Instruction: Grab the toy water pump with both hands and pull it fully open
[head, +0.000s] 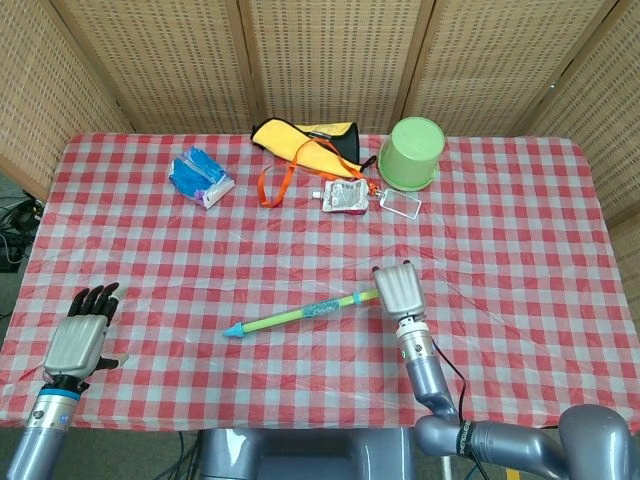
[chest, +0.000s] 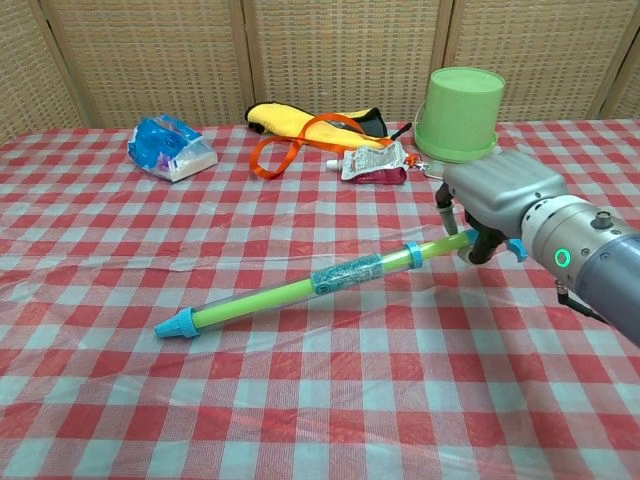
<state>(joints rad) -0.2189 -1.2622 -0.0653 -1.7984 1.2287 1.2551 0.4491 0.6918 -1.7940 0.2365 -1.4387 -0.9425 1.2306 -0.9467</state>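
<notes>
Gripping the green-and-blue plastic toy water pump at 3 o'clock, right hand should hold firm; open-fingered, empty left hand must take its 9 o'clock tip.

**Table Layout**

The toy water pump lay near the table's middle, tip toward 8 o'clock. The right hand gripped its 2 o'clock end. The left hand sat well apart at 9 o'clock. The bucket stood at 1 o'clock.
</notes>
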